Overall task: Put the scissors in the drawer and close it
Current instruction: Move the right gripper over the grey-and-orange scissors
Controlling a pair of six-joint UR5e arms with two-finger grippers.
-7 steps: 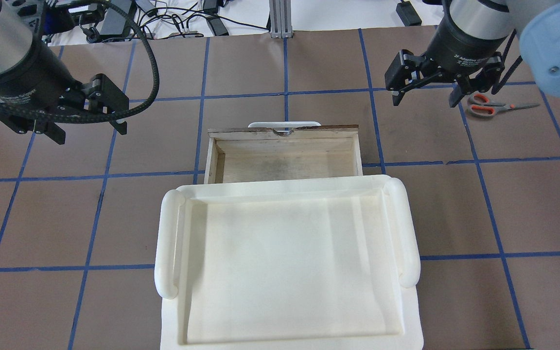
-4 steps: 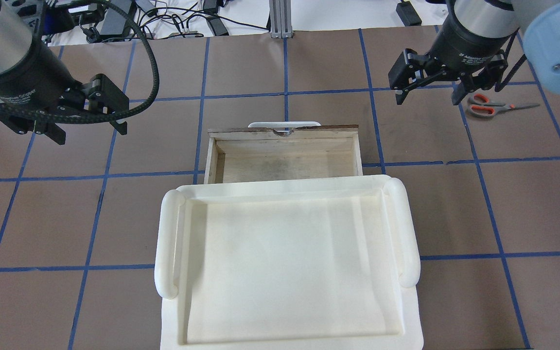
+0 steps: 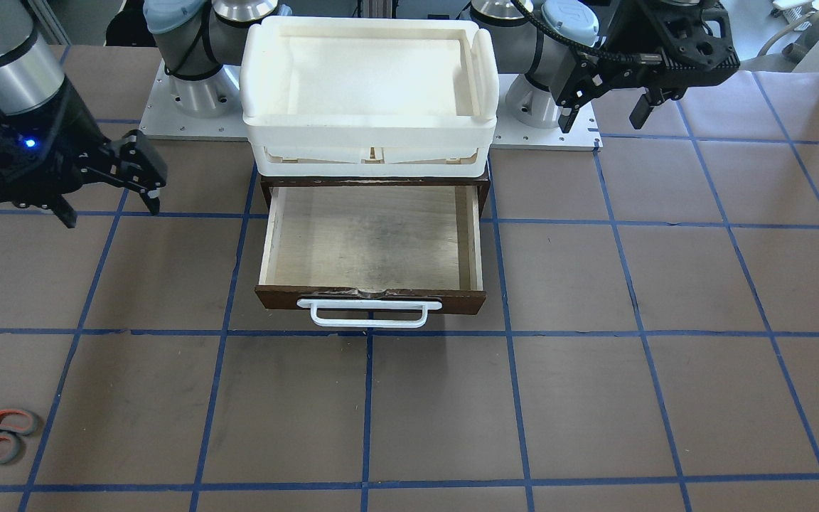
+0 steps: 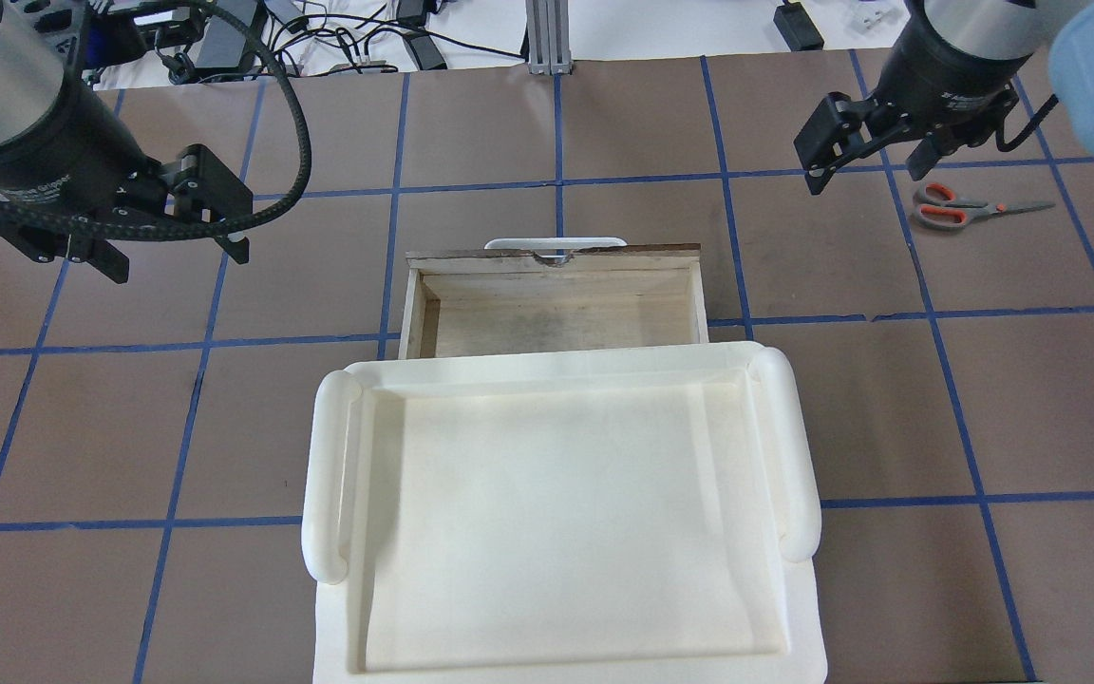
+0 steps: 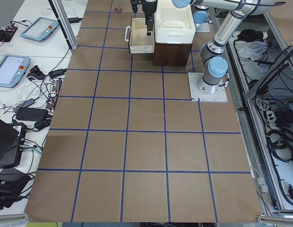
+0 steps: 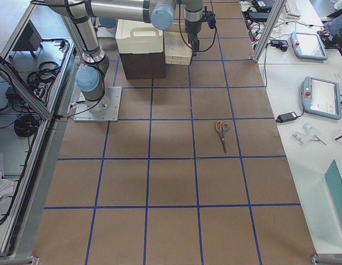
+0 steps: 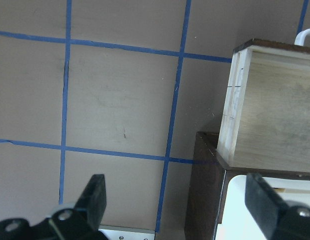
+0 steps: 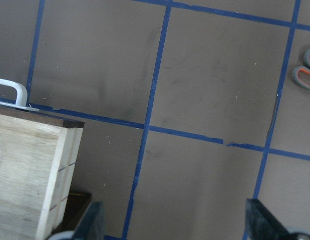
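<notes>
While the scissors (image 8: 301, 77) are cropped to loops at the wrist, they are shown whole overhead, right hand (image 4: 868, 163) spread wide.

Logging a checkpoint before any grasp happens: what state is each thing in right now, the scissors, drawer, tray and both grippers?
scissors: lying flat on the table, blades shut, not gripped.
drawer: pulled open, nothing inside.
white tray: empty, sitting above the drawer.
left gripper: open, holding nothing.
right gripper: open, holding nothing, clear of the scissors.
</notes>
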